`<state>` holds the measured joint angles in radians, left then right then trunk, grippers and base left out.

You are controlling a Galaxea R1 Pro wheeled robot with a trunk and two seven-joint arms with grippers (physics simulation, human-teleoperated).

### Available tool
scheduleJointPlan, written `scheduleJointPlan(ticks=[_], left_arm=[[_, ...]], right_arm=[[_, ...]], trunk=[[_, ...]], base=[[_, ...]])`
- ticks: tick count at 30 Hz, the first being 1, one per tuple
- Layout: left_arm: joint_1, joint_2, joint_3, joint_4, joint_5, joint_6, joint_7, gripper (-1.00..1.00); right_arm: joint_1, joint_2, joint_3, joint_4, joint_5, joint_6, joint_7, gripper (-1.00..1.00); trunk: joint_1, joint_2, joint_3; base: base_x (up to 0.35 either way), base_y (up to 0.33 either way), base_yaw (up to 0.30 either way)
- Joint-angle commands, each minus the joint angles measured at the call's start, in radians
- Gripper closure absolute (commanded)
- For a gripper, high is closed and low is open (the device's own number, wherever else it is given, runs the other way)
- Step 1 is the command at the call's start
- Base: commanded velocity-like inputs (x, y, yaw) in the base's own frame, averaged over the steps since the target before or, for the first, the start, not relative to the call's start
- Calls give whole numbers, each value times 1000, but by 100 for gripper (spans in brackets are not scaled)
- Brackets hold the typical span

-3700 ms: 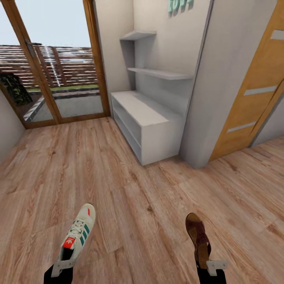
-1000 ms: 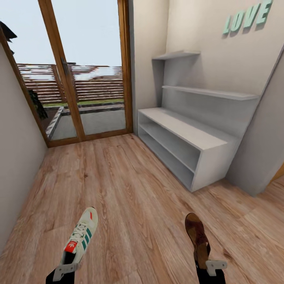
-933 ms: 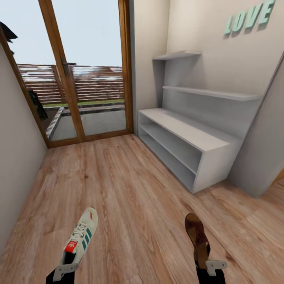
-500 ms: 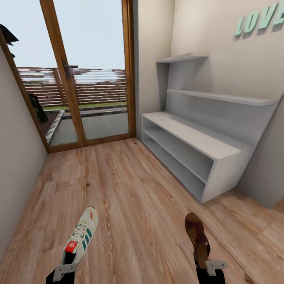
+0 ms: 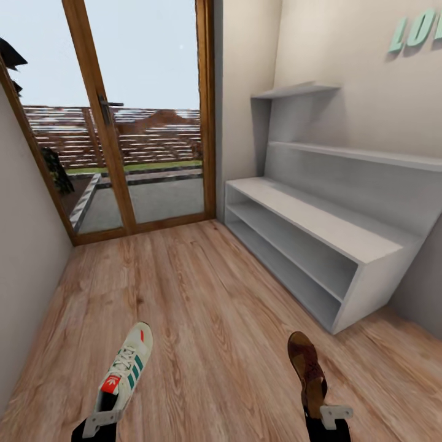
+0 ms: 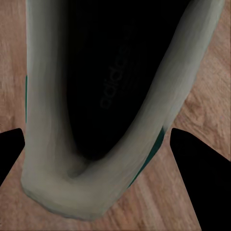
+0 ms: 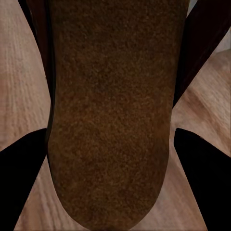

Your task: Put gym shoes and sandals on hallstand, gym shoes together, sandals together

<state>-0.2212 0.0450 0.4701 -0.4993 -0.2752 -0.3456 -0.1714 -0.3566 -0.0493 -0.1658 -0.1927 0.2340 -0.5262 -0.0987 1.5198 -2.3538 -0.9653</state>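
— Grippers first: what does each one have?

— The left gripper (image 5: 98,422) is closed on the heel of a white gym shoe (image 5: 124,367), toe pointing away from the robot, held above the corridor floor (image 5: 202,294). In the left wrist view the gym shoe's (image 6: 96,110) dark opening and pale collar sit between the two black fingertips (image 6: 195,159), pressed against them on both sides.

— And the right?

— The right gripper (image 5: 328,417) is clamped on the heel end of a brown sandal (image 5: 308,368), also toe forward and off the planks. The right wrist view looks along the sandal's (image 7: 110,115) tan footbed, with a dark finger (image 7: 24,173) hard against each side of it.

— Where is the rack?

— The hallstand (image 5: 319,227) stands against the right-hand wall, well ahead of both shoes. Its bench top and the two open shelves under it are bare, as are the staggered wall shelves above.

— Anything else around?

— A wood-framed glass door (image 5: 123,116) closes the far end of the corridor, just beside the hallstand's far end. Green letters (image 5: 417,31) hang on the wall above the shelves, cut off by the picture's edge.
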Motion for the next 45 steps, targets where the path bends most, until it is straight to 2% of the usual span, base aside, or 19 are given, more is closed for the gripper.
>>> scheduleJointPlan(ticks=[1,11,33,45], left_arm=[[-1,-1,8,1,-7,-4,-8,100],[-1,-2,10,1,-7,-4,-8,100],[-1,-2,10,2,-9,-5,-9,100],[-1,-2,10,2,-9,-5,-10,100]], right_arm=[[-1,0,-4,1,11,-3,-6,100],[-1,0,-4,1,10,-3,-6,100],[-1,2,-4,1,9,-2,-6,100],[-1,2,-4,1,8,-1,-6,100]], trunk=[[0,0,-1],[0,0,2],[0,0,2],[0,0,-5]], base=[[301,187,0],[299,205,-178],[316,156,-289],[67,25,-290]])
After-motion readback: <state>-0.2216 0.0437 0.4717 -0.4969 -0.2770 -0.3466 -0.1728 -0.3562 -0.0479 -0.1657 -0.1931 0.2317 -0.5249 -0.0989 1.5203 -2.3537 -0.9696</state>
